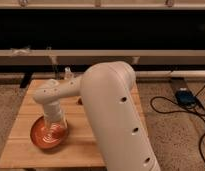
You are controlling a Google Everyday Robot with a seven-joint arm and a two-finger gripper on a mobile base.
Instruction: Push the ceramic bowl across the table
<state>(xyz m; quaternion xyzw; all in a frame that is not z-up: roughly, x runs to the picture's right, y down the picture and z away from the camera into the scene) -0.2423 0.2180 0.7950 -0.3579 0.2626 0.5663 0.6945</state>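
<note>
The ceramic bowl (47,135) sits on the front left part of the wooden surface (26,112), near its left edge. The end effector (55,126) reaches down into the bowl's right side. The white arm (108,107) covers the surface's right half. A black cable (178,107) lies on the floor

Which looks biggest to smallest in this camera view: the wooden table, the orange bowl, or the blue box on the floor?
1. Table, widest by far.
2. Bowl, with the gripper in it.
3. Blue box, smallest, though it lies farther back, so its true size is unsure.
</note>
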